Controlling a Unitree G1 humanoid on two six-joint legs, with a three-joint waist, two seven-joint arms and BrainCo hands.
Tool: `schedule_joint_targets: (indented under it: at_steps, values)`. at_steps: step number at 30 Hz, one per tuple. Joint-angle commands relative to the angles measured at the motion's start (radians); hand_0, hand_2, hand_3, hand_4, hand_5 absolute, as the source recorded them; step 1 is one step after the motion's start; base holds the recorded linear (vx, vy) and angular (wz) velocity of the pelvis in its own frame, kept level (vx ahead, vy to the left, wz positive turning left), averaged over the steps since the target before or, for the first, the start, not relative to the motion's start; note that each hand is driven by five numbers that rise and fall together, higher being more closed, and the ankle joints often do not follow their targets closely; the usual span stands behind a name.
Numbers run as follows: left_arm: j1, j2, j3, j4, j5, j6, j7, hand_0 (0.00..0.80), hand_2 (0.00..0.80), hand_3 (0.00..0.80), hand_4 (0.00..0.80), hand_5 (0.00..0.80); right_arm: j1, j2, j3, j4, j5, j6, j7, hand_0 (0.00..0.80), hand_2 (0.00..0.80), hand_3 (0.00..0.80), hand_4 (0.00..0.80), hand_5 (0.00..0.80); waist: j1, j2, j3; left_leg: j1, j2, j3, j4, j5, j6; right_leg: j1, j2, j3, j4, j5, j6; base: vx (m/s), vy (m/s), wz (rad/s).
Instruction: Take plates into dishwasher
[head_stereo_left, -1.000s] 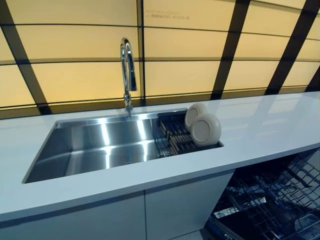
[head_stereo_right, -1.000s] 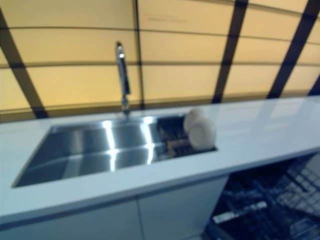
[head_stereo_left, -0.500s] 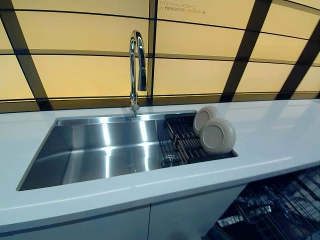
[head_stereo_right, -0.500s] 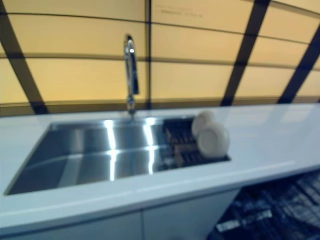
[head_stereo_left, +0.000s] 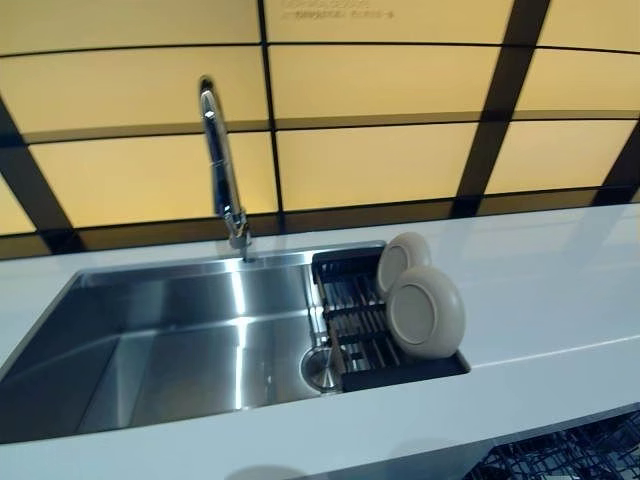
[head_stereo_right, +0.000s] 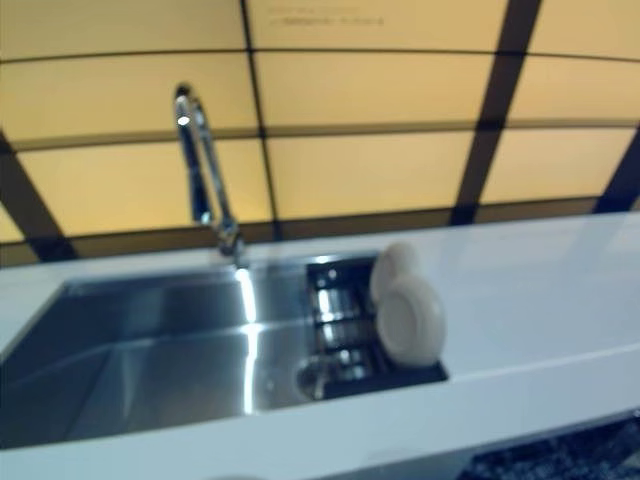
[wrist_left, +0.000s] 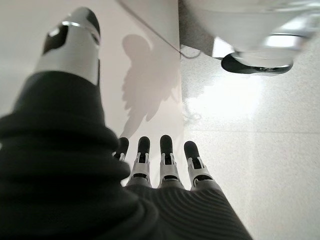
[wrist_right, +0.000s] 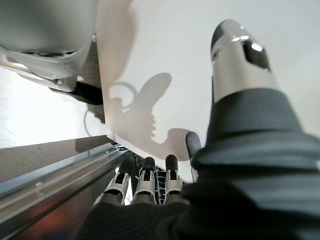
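Two plates (head_stereo_left: 424, 312) upright in dark rack (head_stereo_left: 355, 322) inside sink (head_stereo_left: 180, 340); left hand (wrist_left: 160, 170), right hand (wrist_right: 150, 185) hang empty, fingers apparently straight.

I see a steel sink (head_stereo_left: 150, 350) set in a white counter (head_stereo_left: 560, 290), a tap (head_stereo_left: 222, 170) at its far edge. A dark rack (head_stereo_left: 350, 320) fills the sink's right end, holding two beige plates (head_stereo_left: 425, 312) upright, one behind the other.

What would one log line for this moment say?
plates: two, upright in sink rack | left robot hand: open, empty, hanging low | right robot hand: open, empty | dishwasher: open, lower right
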Motion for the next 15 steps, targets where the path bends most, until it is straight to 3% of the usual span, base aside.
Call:
schedule_joint_targets:
  at_steps: [1,3,6,9,12,15]
  values:
    - [-0.068,0.008,-0.027,-0.089,0.003,-0.127,-0.016,0.0,0.0,0.0,0.0,0.0,-0.03,-0.032,0.028,0.017,0.001,-0.063,0.007,0.0,0.0,0.0,0.0,0.0,0.018,-0.041,-0.011,-0.106,-0.057,0.053,0.166,0.198,0.02,-0.022,-0.096,-0.012,0.08,0.037,0.078,0.06,-0.112,-0.15]
    - [-0.075,0.01,-0.037,-0.12,0.006,-0.113,-0.024,0.0,0.0,0.0,0.0,0.0,-0.028,-0.037,0.026,0.007,0.009,-0.058,0.001,0.0,0.0,0.0,0.0,0.0,0.027,-0.044,0.005,-0.185,-0.035,0.076,0.189,0.194,0.025,0.002,-0.098,0.002,0.088,0.018,0.071,0.096,-0.084,-0.04]
    - [-0.074,0.013,-0.044,-0.127,0.003,-0.085,-0.01,0.0,0.0,0.0,0.0,0.0,-0.05,-0.036,0.025,0.002,0.029,-0.047,0.005,0.0,0.0,0.0,0.0,0.0,0.04,-0.024,0.017,-0.167,0.025,0.113,-0.064,0.192,0.036,0.037,-0.062,0.034,0.077,-0.019,0.084,0.127,0.035,0.08]
    - [-0.069,0.013,-0.047,-0.115,0.0,-0.058,0.008,0.0,0.0,0.0,0.0,0.0,-0.066,-0.035,0.034,0.016,0.037,-0.052,0.011,0.0,0.0,0.0,0.0,0.0,0.065,-0.005,0.021,-0.159,0.046,0.096,-0.283,0.215,0.026,0.074,-0.041,0.073,0.058,-0.044,0.095,0.18,0.109,0.04]
    - [-0.053,0.006,-0.036,-0.097,0.01,-0.045,0.012,0.0,0.0,0.0,0.0,0.0,-0.065,-0.031,0.038,0.008,0.032,-0.054,0.001,0.0,0.0,0.0,0.0,0.0,0.088,-0.001,0.017,-0.165,0.033,0.052,-0.366,0.222,0.021,0.104,-0.047,0.098,0.038,-0.054,0.106,0.12,0.108,-0.17]
    - [-0.036,0.001,-0.02,-0.077,0.022,-0.042,0.009,0.0,0.0,0.0,0.0,0.0,-0.059,-0.031,0.037,-0.006,0.024,-0.063,-0.007,0.0,0.0,0.0,0.0,0.0,0.083,0.002,0.006,-0.131,0.016,0.048,-0.365,0.195,0.037,0.096,-0.063,0.087,0.042,-0.048,0.117,0.018,0.152,-0.56]
